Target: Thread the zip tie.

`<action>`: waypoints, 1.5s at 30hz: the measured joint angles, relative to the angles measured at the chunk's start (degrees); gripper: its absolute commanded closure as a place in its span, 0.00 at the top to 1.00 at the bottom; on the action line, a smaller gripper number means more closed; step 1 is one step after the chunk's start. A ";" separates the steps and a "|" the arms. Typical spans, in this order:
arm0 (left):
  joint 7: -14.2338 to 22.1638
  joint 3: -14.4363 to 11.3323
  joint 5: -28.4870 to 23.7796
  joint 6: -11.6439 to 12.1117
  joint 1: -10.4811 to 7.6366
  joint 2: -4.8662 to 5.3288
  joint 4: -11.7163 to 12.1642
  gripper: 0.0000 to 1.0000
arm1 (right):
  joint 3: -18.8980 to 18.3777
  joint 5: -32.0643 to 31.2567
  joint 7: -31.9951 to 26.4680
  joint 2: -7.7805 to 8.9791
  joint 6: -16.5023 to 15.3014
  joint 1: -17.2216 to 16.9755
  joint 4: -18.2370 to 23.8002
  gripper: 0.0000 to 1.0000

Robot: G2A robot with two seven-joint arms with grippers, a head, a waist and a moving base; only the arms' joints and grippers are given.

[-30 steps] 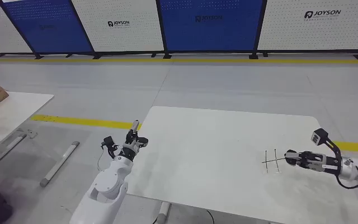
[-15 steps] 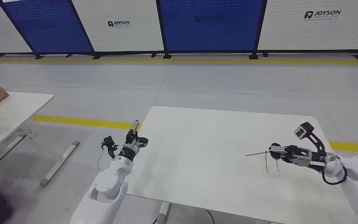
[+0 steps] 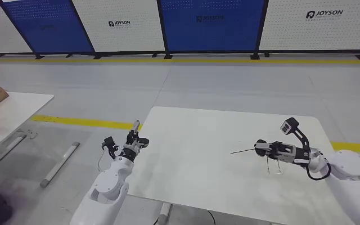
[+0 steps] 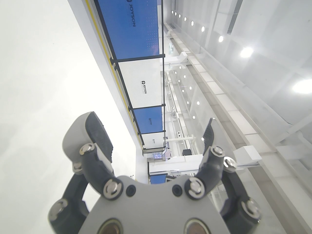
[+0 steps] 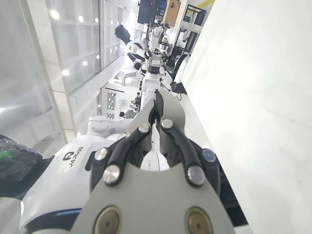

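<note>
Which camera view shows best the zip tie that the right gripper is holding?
The top view. There the thin dark zip tie sticks out sideways from the right gripper, over the white table. In the right wrist view the closed fingers hide it. The left wrist view faces away.

Right of frame, over the table (image 3: 214,129): zip tie (image 3: 243,151) in the right gripper (image 3: 260,148), jutting leftward. Just below in frame, loose zip ties (image 3: 270,166) on the table. Left gripper (image 3: 136,134) at the table's left edge.
</note>
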State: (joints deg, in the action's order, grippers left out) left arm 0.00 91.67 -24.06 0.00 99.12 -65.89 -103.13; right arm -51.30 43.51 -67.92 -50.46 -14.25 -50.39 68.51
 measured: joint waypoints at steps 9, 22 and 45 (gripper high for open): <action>4.95 -6.76 12.05 -0.67 -1.68 -0.03 -6.11 1.00 | 0.00 0.00 0.00 0.00 0.00 0.00 0.00 0.00; 12.00 -13.05 14.55 -4.78 -4.97 -0.23 -5.50 1.00 | -0.17 0.14 0.96 -0.07 -0.01 -0.49 0.47 0.00; 27.95 -16.67 3.73 -3.37 -9.35 -0.31 -3.92 1.00 | 0.33 -6.03 23.11 -3.39 -5.23 -6.54 8.31 0.00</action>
State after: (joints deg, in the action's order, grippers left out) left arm 27.95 75.00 -20.34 -3.37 89.77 -66.20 -107.05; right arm -50.97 37.48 -44.81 -53.85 -19.48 -56.94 76.82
